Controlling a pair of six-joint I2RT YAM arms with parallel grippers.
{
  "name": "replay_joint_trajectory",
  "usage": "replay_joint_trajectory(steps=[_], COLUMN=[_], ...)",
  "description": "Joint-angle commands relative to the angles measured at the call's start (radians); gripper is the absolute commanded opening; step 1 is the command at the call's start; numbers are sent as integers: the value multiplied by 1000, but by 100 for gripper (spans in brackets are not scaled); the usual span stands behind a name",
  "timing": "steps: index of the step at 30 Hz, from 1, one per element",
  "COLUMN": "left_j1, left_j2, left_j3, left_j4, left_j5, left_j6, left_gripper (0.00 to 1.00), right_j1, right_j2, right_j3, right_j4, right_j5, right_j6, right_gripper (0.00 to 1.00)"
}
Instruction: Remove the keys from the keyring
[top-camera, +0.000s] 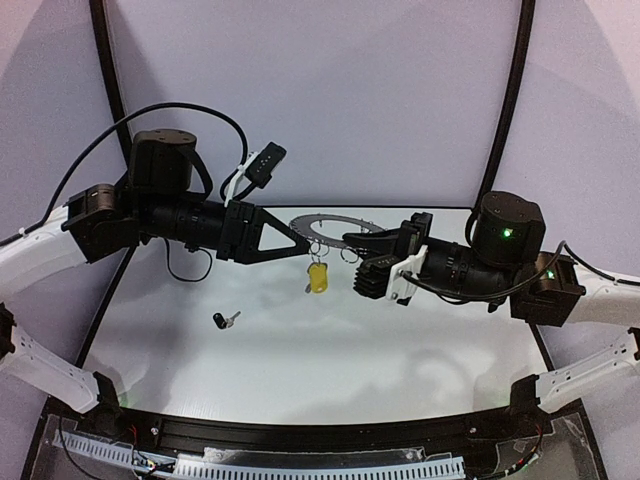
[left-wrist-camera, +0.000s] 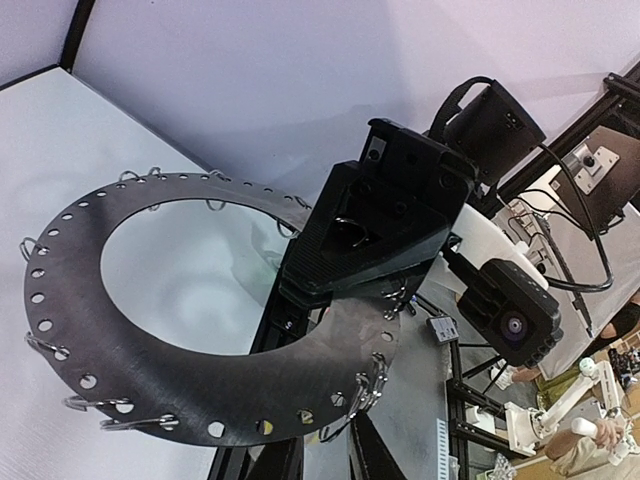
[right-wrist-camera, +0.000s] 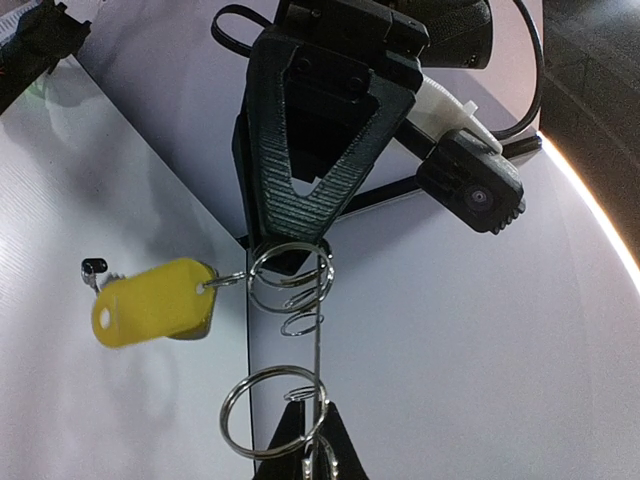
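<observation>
The keyring (top-camera: 330, 222) is a flat grey hoop held level above the table between both arms. My right gripper (top-camera: 362, 243) is shut on its right rim; in the left wrist view it (left-wrist-camera: 340, 290) clamps the hoop (left-wrist-camera: 200, 385). My left gripper (top-camera: 303, 242) is at the hoop's left rim. Its fingers (left-wrist-camera: 405, 435) lie under the hoop around wire loops, with their gap mostly hidden. A yellow-headed key (top-camera: 318, 279) hangs from a loop there (right-wrist-camera: 150, 310). A black-headed key (top-camera: 222, 320) lies loose on the table.
Small wire loops (left-wrist-camera: 45, 345) fringe the hoop's rim, and a larger split ring (right-wrist-camera: 265, 410) hangs near my right fingers. The white table (top-camera: 400, 350) ends at a black frame (top-camera: 300, 432) by the arm bases. A curved white backdrop stands behind.
</observation>
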Motion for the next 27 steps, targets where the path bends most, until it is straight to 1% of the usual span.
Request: replay_joint_trajectory(steps=[1, 5, 14, 18, 20, 23, 24, 27], left_j1=[-2, -3, -3, -3, -2, -3, -3, -3], left_j2=[-1, 11, 22, 7, -9, -32, -41, -41], left_j3=[2, 9, 18, 9, 7, 11, 18, 68], left_j4=[29, 35, 54, 54, 44, -10, -50, -155], left_j5=[22, 27, 50, 37, 15, -74, -85, -121], left_j6=[-11, -19, -26, -36, -53, -89, -110, -163], left_gripper=[14, 10, 9, 1, 1, 1, 1, 1], right_j1=[-6, -5, -5, -5, -5, -5, -5, -8], right_j2=[5, 7, 28, 40, 40, 41, 43, 62], right_j3=[-5, -1, -12, -19, -29, -47, -57, -70], right_j4=[58, 57, 89, 102, 103, 105, 106, 103], right_j5=[-15, -34, -23, -2, 1, 28, 48, 66], right_j6=[18, 22, 33, 37, 43, 57, 64, 103], right_gripper=[0, 0, 0, 0, 0, 0, 2, 5])
